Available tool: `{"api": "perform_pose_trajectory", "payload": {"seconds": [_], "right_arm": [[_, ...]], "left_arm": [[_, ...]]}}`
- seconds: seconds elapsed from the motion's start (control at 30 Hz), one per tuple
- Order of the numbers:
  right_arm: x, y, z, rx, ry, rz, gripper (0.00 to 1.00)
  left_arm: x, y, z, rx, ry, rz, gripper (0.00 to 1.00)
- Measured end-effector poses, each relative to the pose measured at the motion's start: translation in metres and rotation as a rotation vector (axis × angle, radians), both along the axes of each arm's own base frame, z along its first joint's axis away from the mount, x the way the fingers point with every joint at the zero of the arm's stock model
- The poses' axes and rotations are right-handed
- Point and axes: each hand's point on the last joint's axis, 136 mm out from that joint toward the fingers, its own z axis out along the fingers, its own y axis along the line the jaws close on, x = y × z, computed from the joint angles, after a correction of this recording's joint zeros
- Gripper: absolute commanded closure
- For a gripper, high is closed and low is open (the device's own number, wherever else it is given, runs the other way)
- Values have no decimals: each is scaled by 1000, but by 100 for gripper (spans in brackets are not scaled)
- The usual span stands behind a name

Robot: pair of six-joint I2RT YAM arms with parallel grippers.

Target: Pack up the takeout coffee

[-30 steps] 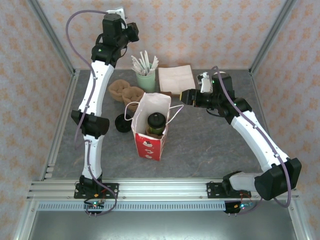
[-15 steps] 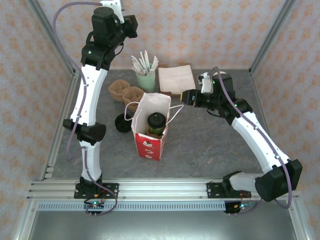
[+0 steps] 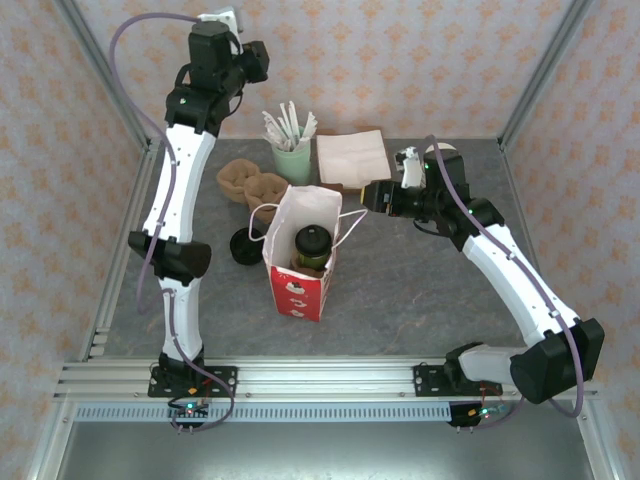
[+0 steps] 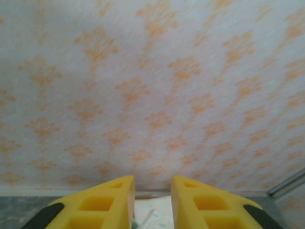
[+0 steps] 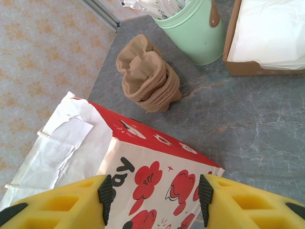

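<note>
Small olive-green paper cup with black plastic lid stands upright inside open red-and-white paper bag, mid-table. Right gripper sits just beside the bag's rim, fingers half open, grasping nothing. Left gripper is raised high, facing patterned back wall, fingers parted, empty. Low black round lid lies left of bag.

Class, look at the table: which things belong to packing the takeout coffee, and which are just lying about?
Belong to the job:
- takeout coffee, standing inside the bag
- red-and-white bag

Just lying about:
- mint-green cup of wrapped sticks
- white napkins
- brown paper stacks
- low black lid beside the bag
</note>
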Motion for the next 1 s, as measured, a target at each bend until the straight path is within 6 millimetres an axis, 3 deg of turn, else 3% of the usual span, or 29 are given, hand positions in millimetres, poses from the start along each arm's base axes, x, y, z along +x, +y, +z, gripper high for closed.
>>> {"api": "perform_pose_trajectory", "payload": {"seconds": [0.17,0.3,0.53,0.63,0.73,0.83,0.9,1.0], "right_arm": [[0,0,-2,-2,5,-1,47],[-1,-1,-8,-9,15,-5,47],[4,-9,-17,-45,18,-51,44],[10,-17,-19,-81,0,-97,40],[15,-34,-27,-139,-24,-165,29],[21,-66,-42,-220,-44,-284,17],[24,-94,-53,-283,-63,-383,2],[27,-135,-71,-358,-72,-538,0]], "left_arm": [[37,13,-76,-4,144,56,61],[51,14,-119,-12,225,70,53],[47,19,-134,10,273,89,36],[29,29,-137,43,300,122,25],[-3,45,-136,82,306,171,13],[-48,70,-130,108,272,245,2],[-81,94,-127,123,236,322,0],[-123,129,-139,149,199,448,0]]}}
